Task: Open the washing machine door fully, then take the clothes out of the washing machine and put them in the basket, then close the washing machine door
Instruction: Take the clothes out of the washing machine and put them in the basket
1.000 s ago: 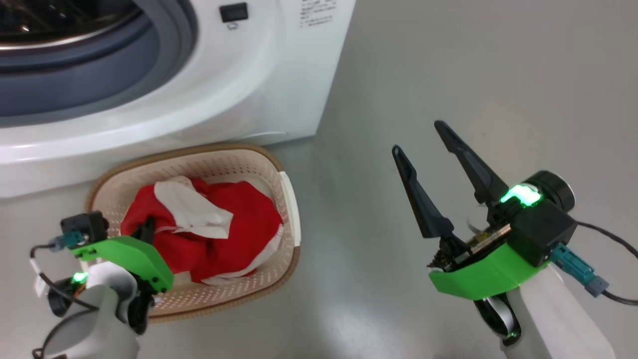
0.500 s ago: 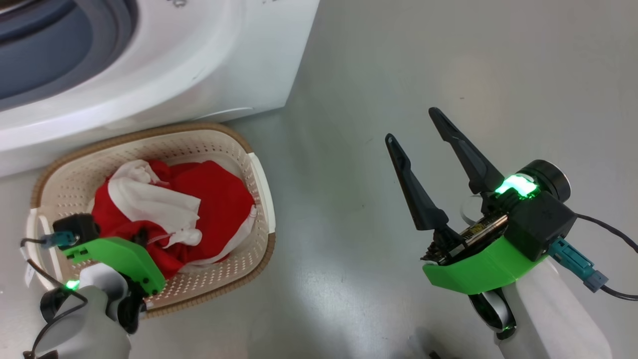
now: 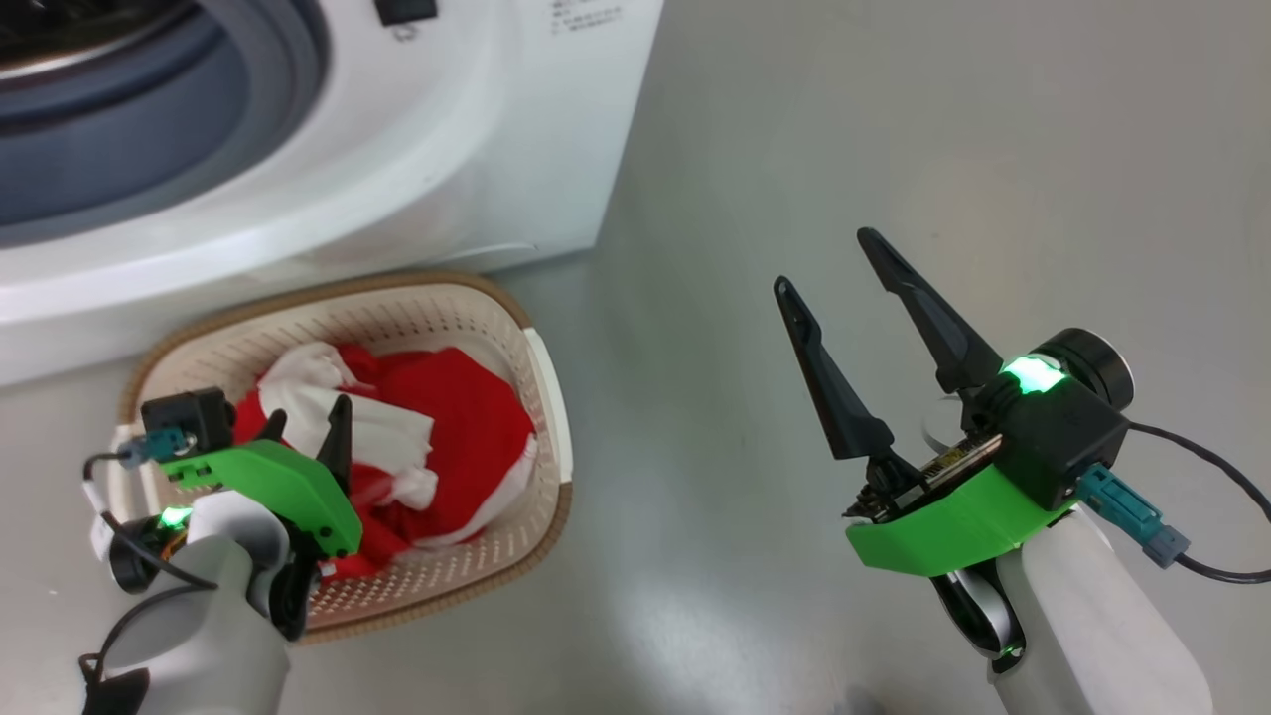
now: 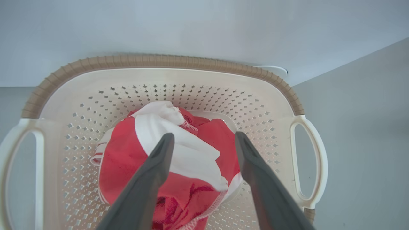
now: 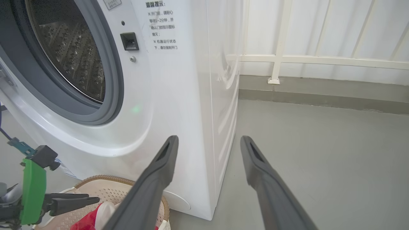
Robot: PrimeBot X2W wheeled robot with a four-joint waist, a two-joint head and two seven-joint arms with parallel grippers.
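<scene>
Grey floor [image 3: 894,119] holds a cream perforated plastic basket [image 4: 159,60] of red fabric clothes [image 4: 121,163]. Left gripper [image 4: 204,136] hangs spread over them; right gripper [image 3: 826,262] is spread too.

The left tool [image 3: 308,415] and right tool [image 3: 826,263] share long dark fingers [image 3: 839,402], bright green brackets [image 3: 943,531], black camera blocks [image 3: 1058,442], teal plugs [image 3: 1122,511], apparently black cables [image 3: 1211,571] and pale forearms [image 3: 1092,616].

The smooth grey floor [image 3: 844,149] is carrying two things. The white washing machine [image 3: 427,159] is standing on it at the upper left of the head view. The cream basket [image 3: 447,316] is sitting on the floor just in front of the machine's lower front, near its corner. In the right wrist view the floor is running back to a low grey kerb [image 5: 319,92] under a white railing [image 5: 278,41].
</scene>
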